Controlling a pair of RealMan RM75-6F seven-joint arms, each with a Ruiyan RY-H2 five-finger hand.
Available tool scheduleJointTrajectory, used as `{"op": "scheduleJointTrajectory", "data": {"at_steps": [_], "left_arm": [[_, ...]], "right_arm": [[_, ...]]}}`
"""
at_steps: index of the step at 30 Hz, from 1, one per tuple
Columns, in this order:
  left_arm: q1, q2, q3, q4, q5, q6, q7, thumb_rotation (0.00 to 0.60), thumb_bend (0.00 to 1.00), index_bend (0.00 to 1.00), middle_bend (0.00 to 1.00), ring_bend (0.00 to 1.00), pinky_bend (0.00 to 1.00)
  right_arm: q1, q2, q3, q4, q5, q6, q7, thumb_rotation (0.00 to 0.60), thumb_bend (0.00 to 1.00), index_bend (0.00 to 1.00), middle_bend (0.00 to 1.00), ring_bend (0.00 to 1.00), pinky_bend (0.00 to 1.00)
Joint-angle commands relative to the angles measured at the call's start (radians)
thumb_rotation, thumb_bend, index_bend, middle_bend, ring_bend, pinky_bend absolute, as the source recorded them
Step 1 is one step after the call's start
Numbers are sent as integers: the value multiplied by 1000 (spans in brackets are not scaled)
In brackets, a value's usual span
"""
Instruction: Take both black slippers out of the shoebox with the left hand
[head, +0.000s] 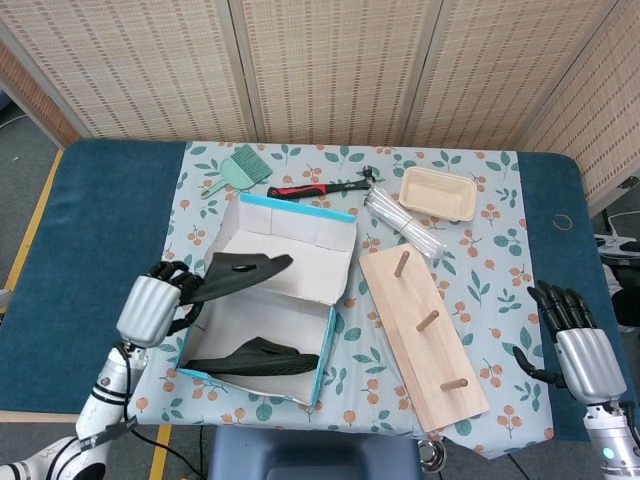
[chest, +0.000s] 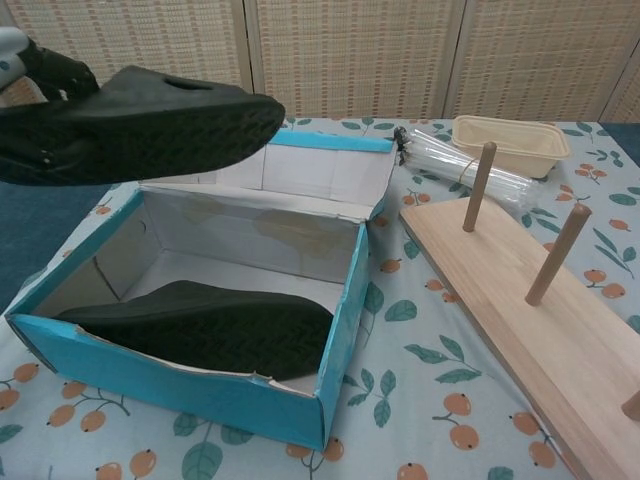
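Observation:
My left hand (head: 153, 307) grips one black slipper (head: 238, 273) by its heel and holds it in the air above the left side of the blue shoebox (head: 325, 352). In the chest view that slipper (chest: 150, 130) hangs sole-down over the box's left wall (chest: 180, 395), with the left hand (chest: 35, 75) at the frame's top left. The second black slipper (head: 255, 358) lies in the box along its front wall, also seen from the chest as a slipper (chest: 210, 325) on the box floor. My right hand (head: 578, 350) hangs open off the table's right edge.
Beside the box lies a wooden peg board (head: 420, 335) with three upright pegs. Behind it are a bundle of clear tubes (head: 405, 225), a beige tray (head: 437, 192), a red-handled hammer (head: 315, 188) and a green brush (head: 238, 170). The box lid (head: 285, 250) stands open.

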Motion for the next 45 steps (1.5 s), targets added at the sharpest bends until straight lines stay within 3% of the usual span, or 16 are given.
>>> {"op": "scheduleJointTrajectory", "data": {"at_steps": [1,3,12,19,27,30,35,41,45], "left_arm": [[13,14,-17,21,-5,26,12,600,507,587,584,334,384],[31,19,-92,125,-99,68,25,600,507,583,580,335,387],[-7,-112,-202,551,-298,-11,-106,600,509,556,564,338,403],[-31,-203,-183,776,-324,-93,-160,600,501,470,516,337,402],[-41,-271,-151,906,-338,-191,-179,600,465,132,336,272,391],[-41,-280,-145,917,-348,-222,-170,600,446,26,250,230,382],[-24,-265,-140,852,-351,-230,-181,600,436,0,205,203,381],[28,-188,-120,627,-333,-193,-209,600,432,0,204,202,398],[68,-89,-100,390,-278,-154,-289,600,423,0,200,193,397]], "right_arm": [[-1,1,0,0,0,2,0,434,268,0,0,0,0],[-1,3,-6,-3,-11,1,4,433,269,0,0,0,0],[6,23,-13,-5,-11,-23,34,434,269,0,0,0,0],[15,12,-15,-7,-1,-47,11,434,269,0,0,0,0],[14,10,-20,-14,-12,-43,1,434,269,0,0,0,0],[13,11,-21,-16,-14,-41,2,434,269,0,0,0,0],[12,13,-21,-16,-14,-38,7,433,269,0,0,0,0],[12,12,-21,-15,-14,-37,8,434,269,0,0,0,0],[13,12,-23,-17,-19,-39,8,432,269,0,0,0,0]]}}
